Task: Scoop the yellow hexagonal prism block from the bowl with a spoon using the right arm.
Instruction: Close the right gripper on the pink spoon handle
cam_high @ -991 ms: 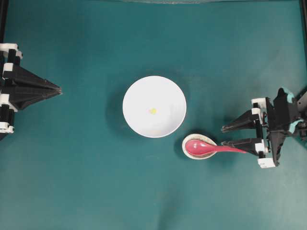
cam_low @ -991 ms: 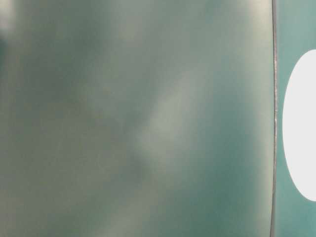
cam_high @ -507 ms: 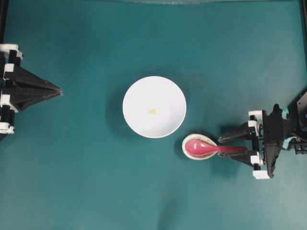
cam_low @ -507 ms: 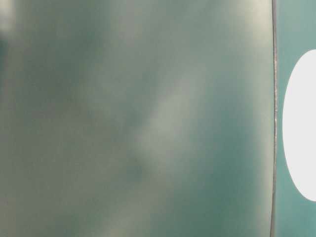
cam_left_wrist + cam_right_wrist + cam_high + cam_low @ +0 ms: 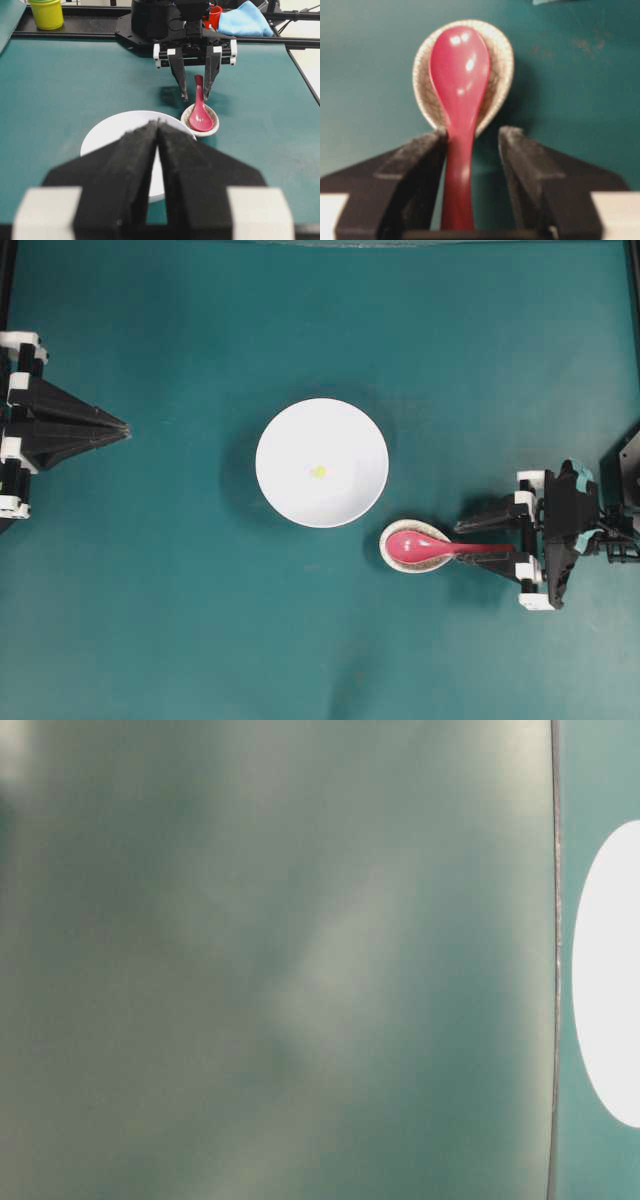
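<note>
The tiny yellow hexagonal prism block (image 5: 318, 472) lies near the middle of the white bowl (image 5: 290, 435). The pink-red spoon (image 5: 420, 546) rests with its scoop in a speckled beige rest (image 5: 386, 538), handle pointing right. My right gripper (image 5: 461, 545) is open and straddles the handle. In the right wrist view the spoon (image 5: 460, 75) touches one finger (image 5: 420, 160), with a gap to the other. My left gripper (image 5: 124, 428) is shut and empty at the far left. The left wrist view shows the bowl (image 5: 110, 132) and spoon (image 5: 200, 117); the block is hidden there.
A yellow cup (image 5: 46, 12), a red cup (image 5: 214, 17) and a blue cloth (image 5: 245, 20) sit beyond the table's far edge, behind the right arm. The table-level view is a blur with a white rounded shape (image 5: 610, 970) at its right.
My right gripper has shifted down in the overhead view and lined up with the spoon, so the handle now lies between its jaws. The left arm, bowl and block have not moved.
</note>
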